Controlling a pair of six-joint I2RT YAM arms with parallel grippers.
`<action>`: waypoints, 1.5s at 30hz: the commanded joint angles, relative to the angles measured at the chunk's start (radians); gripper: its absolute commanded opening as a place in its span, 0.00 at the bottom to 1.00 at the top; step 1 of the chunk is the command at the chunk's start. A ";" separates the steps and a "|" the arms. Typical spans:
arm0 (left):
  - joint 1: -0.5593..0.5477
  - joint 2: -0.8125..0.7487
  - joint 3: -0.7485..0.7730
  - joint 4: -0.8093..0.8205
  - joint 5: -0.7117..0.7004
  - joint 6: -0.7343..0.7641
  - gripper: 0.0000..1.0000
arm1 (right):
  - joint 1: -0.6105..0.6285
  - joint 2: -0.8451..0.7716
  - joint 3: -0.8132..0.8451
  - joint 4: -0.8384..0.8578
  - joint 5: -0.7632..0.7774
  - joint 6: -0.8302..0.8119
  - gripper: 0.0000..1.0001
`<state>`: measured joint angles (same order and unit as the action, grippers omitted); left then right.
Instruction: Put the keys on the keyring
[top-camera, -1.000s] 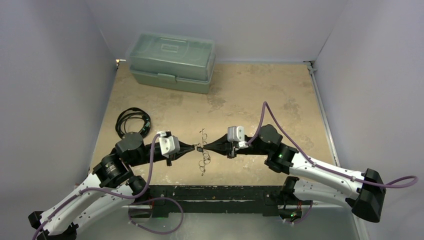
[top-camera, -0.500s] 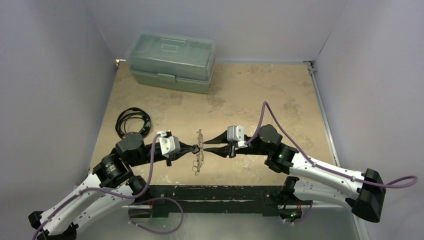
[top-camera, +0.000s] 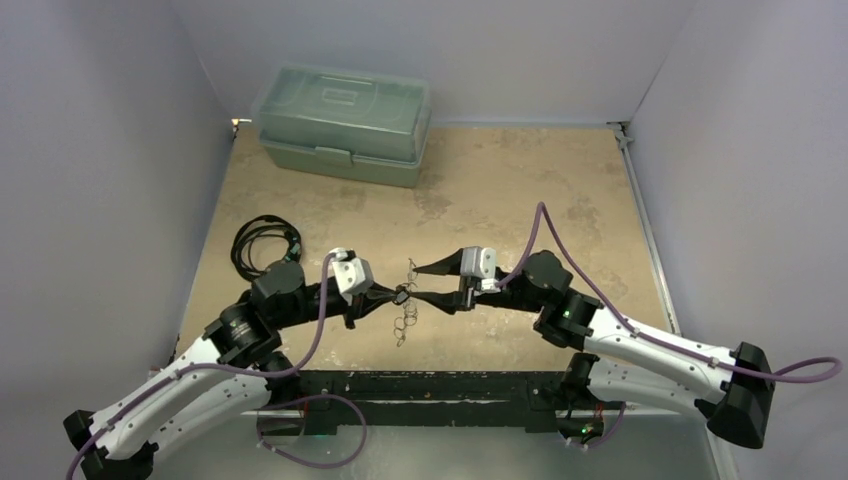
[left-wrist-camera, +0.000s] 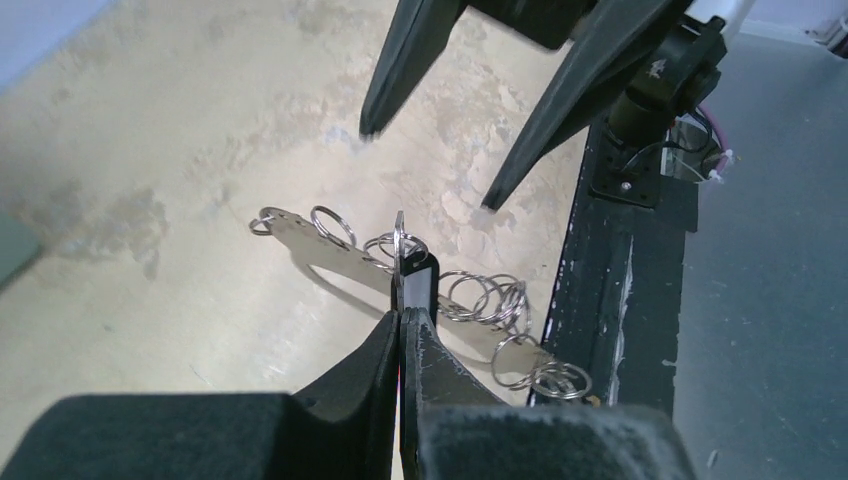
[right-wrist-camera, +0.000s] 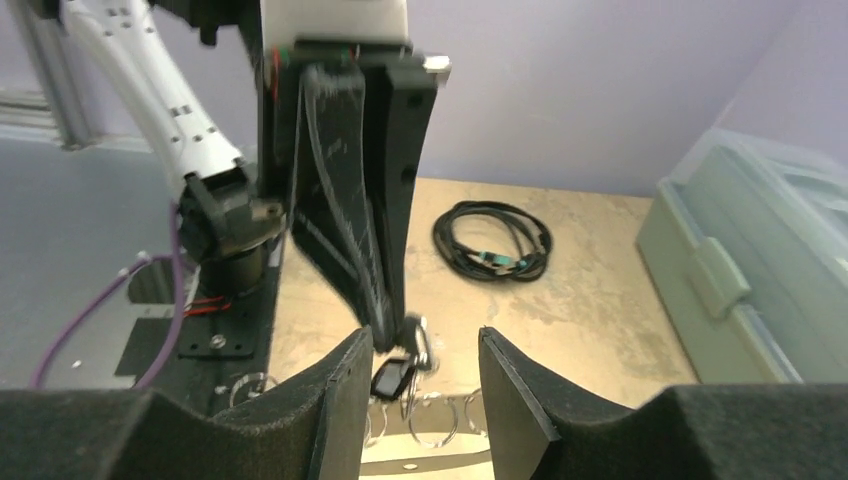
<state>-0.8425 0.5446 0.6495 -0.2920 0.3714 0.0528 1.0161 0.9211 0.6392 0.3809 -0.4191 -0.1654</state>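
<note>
Fingers (left-wrist-camera: 385, 350) of the left gripper (left-wrist-camera: 403, 318) were pressed together, pinching a small silvery metal key with a dark head (left-wrist-camera: 415, 285) at the lower centre of the left wrist view, its blade pointing up the frame. Just behind the key lay the keyring (left-wrist-camera: 312, 250), a thin pale grey-silver oval loop that ran from centre left down toward the lower right and carried a cluster of small metal rings. Its lower-right end came close to the black strip (left-wrist-camera: 610, 280) along the edge of the tan mottled worktop (left-wrist-camera: 200, 150). Whether the key touched the loop could not be told.

At the top centre of that view the right gripper (left-wrist-camera: 430, 168) had its fingers (left-wrist-camera: 410, 60) spread. Their tips stood apart from the key, with bare worktop showing between them. From the right wrist the key sat in the gap between the two spread fingers, touching neither.

In the overhead view both arms met tip to tip at the lower centre, over the keyring. Open worktop stretched toward the right and the upper centre. A coiled black cable (top-camera: 265, 243) lay at centre left, well apart from the keyring. A translucent green plastic toolbox (top-camera: 345, 125) sat at the upper left by the back wall.
</note>
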 joint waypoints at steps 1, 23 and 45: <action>0.006 0.067 -0.028 0.151 -0.054 -0.162 0.00 | 0.006 -0.064 -0.010 0.073 0.145 0.003 0.47; -0.061 0.437 0.019 0.395 -0.283 -0.370 0.00 | 0.006 -0.264 -0.196 0.325 0.750 0.011 0.60; -0.037 0.158 0.114 -0.224 -0.940 -0.389 0.77 | 0.006 0.351 0.291 -0.249 0.663 0.585 0.71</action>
<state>-0.8978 0.6682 0.7540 -0.4751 -0.5308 -0.2592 1.0164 1.1805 0.8425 0.3450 0.2405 0.1516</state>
